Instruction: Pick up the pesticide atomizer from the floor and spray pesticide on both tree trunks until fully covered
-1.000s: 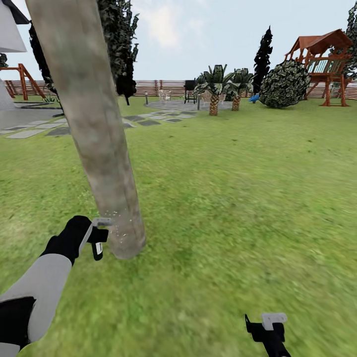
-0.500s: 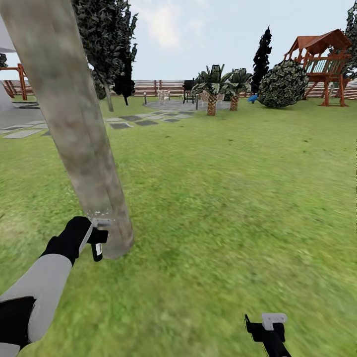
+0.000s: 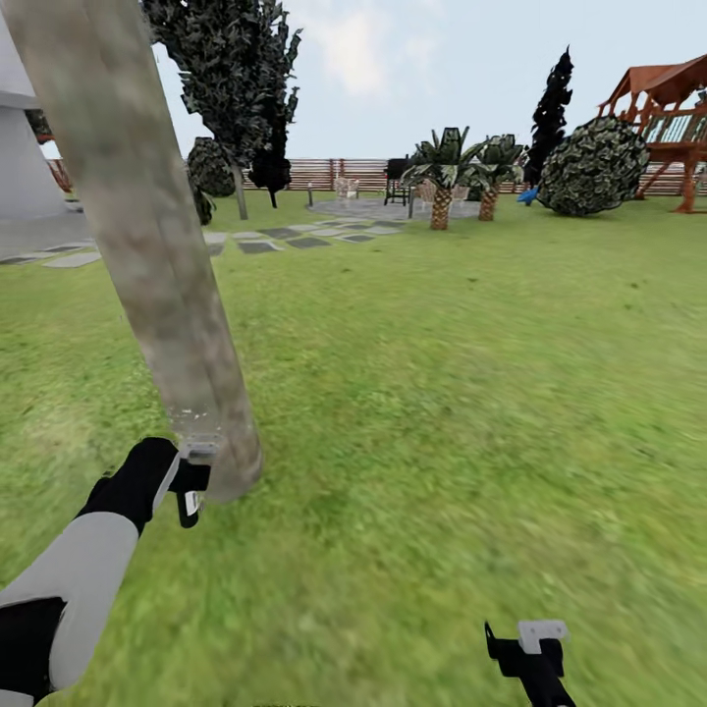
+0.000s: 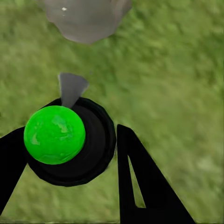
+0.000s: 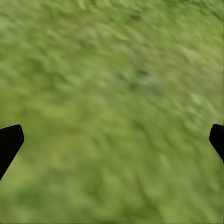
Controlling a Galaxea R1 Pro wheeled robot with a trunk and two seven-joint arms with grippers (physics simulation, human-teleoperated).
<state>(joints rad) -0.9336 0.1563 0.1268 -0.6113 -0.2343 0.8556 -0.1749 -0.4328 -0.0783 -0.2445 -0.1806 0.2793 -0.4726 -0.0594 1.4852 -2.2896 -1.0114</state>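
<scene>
A thick mottled grey-brown tree trunk [image 3: 147,245] leans across the left of the head view, its foot in the grass floor [image 3: 442,412]. My left gripper [image 3: 191,478] sits right beside the trunk's base. In the left wrist view that gripper [image 4: 70,135] is shut on the pesticide atomizer [image 4: 53,135], a black round body with a bright green top and a grey nozzle [image 4: 71,87] aimed at the trunk's foot [image 4: 86,18]. Faint white specks of pesticide [image 3: 191,417] dot the bark just above the gripper. A second tree [image 3: 239,196] stands far back. My right gripper [image 3: 525,648] hangs open over grass [image 5: 112,140].
Grey stone slabs [image 3: 285,239] run across the lawn behind the trunk. Two short palms [image 3: 442,201], a round bush [image 3: 594,167], a wooden play tower [image 3: 678,118] and the slatted fence [image 3: 344,172] stand far back. Open lawn stretches to the right.
The whole view has shifted, so the camera moved. My left gripper stays at the trunk's base with the atomizer. The cloud of white specks beside it has thinned. The right arm is unmoved.
</scene>
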